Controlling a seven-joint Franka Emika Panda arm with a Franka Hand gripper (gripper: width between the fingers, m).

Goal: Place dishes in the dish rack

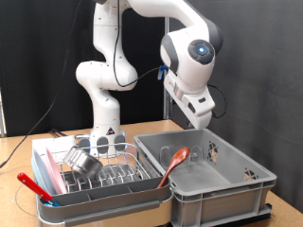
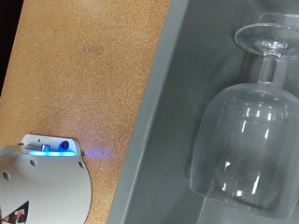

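My gripper (image 1: 200, 120) hangs above the far side of the deep grey crate (image 1: 248, 180); its fingers do not show in the wrist view. A clear stemmed glass (image 2: 245, 126) lies on its side on the crate's floor, directly below the wrist camera. The reddish-brown long-handled spoon (image 1: 173, 165) stands in the right end of the dish rack's front utensil holder, leaning out over the crate. The shiny steel bowl (image 1: 84, 161) rests tilted on the rack's wire prongs. Nothing shows between the fingers.
A clear jar-like item (image 1: 106, 143) stands at the rack's back. A red-handled utensil (image 1: 32, 185) and a blue and pink item (image 1: 45, 176) lie at the rack's left end. Cork-brown tabletop (image 2: 84, 84) borders the crate. The robot base (image 1: 102, 113) stands behind the rack.
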